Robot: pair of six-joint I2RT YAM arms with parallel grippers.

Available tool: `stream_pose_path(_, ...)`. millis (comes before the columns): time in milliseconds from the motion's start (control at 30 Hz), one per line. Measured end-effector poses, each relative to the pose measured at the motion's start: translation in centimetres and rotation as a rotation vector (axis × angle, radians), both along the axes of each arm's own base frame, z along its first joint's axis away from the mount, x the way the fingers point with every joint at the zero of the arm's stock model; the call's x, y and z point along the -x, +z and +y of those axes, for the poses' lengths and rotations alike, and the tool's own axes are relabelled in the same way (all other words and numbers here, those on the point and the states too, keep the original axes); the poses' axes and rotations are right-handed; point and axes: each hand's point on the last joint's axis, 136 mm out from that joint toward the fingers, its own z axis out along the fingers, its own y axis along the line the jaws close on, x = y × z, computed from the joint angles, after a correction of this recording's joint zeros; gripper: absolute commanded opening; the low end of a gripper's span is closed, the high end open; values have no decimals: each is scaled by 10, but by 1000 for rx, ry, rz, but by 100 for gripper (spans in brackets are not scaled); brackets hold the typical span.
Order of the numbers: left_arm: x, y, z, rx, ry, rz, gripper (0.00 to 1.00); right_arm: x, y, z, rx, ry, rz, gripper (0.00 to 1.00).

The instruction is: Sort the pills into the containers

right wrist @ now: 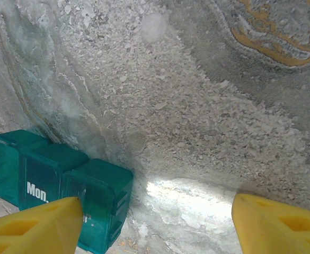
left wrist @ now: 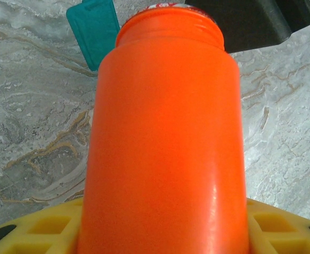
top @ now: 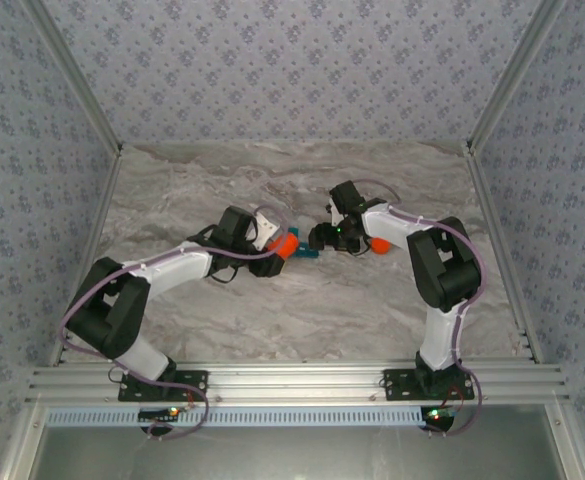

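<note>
My left gripper [top: 270, 240] clamps the orange bottle [left wrist: 165, 148], mouth aimed at the teal pill box [right wrist: 64, 180] at mid-table [right wrist: 197, 106]. My right gripper [right wrist: 160, 222] stands open at the box's end. I cannot tell whether its compartments hold pills; I judge sorting barely begun.

Readable text: one entry, right wrist view.

"Mon." is printed in white letters on the side of one compartment of the small teal rectangular plastic box [right wrist: 59, 177].

The neighbouring compartment, at the end of the box, also carries white lettering. A yellow finger [right wrist: 38, 227] of the right gripper [right wrist: 157, 222] covers most of it, so it is not legible.

Orange cylindrical plastic bottle [left wrist: 165, 137], left wrist view: red-and-white patch at the mouth, too blurred to read.
</note>
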Motion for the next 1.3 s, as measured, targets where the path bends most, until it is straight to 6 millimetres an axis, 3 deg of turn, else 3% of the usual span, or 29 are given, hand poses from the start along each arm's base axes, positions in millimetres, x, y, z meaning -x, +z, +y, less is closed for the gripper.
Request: stream_pose_path(1300,-9,-17,-1,-155,-13,154,0,0,0,0,0,0,0,76)
